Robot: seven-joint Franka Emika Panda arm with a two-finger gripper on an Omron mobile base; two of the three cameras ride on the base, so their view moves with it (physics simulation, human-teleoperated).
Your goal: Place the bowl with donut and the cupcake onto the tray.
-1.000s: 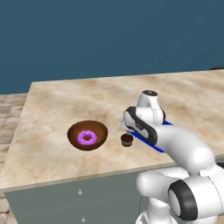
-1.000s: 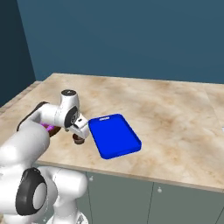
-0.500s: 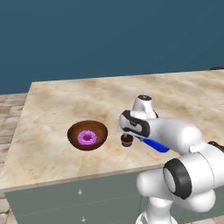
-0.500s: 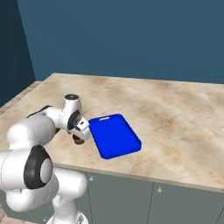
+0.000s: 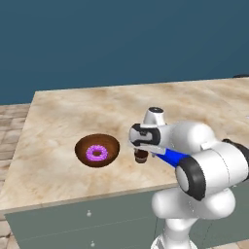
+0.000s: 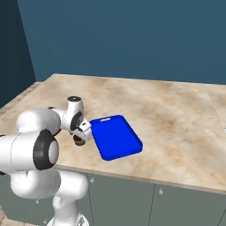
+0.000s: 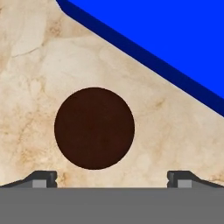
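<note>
gripper (image 7: 112,177) has dropped right over the cupcake (image 7: 94,127) in the last second, jaws spread wide either side, nothing pinched yet. cupcake sits on the counter just beside the tray (image 6: 115,137), so a grab looks next.

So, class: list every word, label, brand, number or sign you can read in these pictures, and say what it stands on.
None: no readable text, number or sign on the tray, bowl, donut, cupcake, counter or robot arm.
</note>
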